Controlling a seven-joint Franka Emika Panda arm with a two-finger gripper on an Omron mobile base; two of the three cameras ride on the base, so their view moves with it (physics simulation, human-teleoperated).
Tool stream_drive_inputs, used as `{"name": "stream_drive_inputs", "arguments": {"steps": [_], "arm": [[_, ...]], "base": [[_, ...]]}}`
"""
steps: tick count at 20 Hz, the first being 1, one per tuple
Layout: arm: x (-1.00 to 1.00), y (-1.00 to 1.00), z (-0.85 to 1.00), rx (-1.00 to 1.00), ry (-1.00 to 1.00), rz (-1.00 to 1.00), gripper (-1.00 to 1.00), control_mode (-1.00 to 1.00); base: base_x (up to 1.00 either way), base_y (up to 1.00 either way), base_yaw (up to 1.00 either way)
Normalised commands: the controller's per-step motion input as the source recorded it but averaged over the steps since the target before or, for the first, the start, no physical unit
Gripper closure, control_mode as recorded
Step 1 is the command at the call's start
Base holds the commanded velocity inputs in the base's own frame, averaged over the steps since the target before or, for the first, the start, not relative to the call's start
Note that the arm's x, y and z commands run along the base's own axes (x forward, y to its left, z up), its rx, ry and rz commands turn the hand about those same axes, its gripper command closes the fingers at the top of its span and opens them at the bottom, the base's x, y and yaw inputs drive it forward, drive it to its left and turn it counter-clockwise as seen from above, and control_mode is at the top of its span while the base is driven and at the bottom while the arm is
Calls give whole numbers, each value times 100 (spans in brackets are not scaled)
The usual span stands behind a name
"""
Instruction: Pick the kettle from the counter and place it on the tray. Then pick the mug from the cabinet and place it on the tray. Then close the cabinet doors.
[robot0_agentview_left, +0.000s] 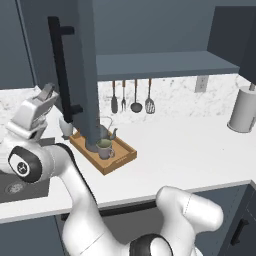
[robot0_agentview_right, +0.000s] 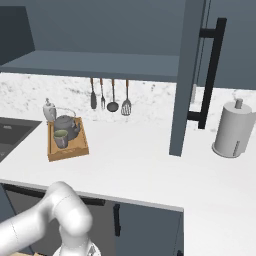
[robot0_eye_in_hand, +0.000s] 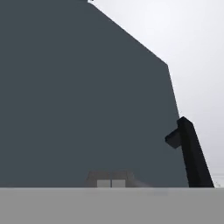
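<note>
Left base view: the tool (robot0_agentview_left: 48, 92) is being shown at the far left, raised above the tabletop (robot0_agentview_left: 190, 145), its fingers being held closed on nothing and pointed toward the left cabinet door (robot0_agentview_left: 86, 70), which is standing open with its edge toward the camera. A long black bar handle (robot0_agentview_left: 61, 70) is being carried on that door's left face, just right of the tool. A small white bottle (robot0_agentview_left: 66, 127) is being seen beside the door's lower end. Behind and to the right of the door's bottom edge, the tray (robot0_agentview_left: 120, 159) is lying on the tabletop, and the kettle (robot0_agentview_left: 106, 132) and the mug (robot0_agentview_left: 104, 148) are both being held in it, the mug just in front of the kettle. Further right, four utensils (robot0_agentview_left: 135, 97) are hanging on the wall under the cabinet (robot0_agentview_left: 165, 65). At the far right a pale grey cylinder (robot0_agentview_left: 243, 109) is standing on the tabletop, and the right cabinet door (robot0_agentview_left: 235, 35) is being seen open above it.

In the hand view, a flat slate-blue door panel (robot0_eye_in_hand: 83, 96) is being faced closely, with its black handle (robot0_eye_in_hand: 192, 153) at the right.
</note>
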Motion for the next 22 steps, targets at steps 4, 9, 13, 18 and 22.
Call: {"name": "stream_drive_inputs", "arguments": {"steps": [4, 9, 13, 18, 22], "arm": [[0, -100, 30, 13, 3, 0, 100, -100], [1, -98, 53, 12, 11, 0, 100, -100], [33, -53, 35, 0, 35, 1, 100, -100], [54, -34, -1, 0, 38, 13, 100, -100], [49, -34, -5, 0, 42, 18, 100, -100]], "base": [[0, 0, 0], [0, 0, 0], [0, 0, 0], [0, 0, 0], [0, 0, 0]]}}
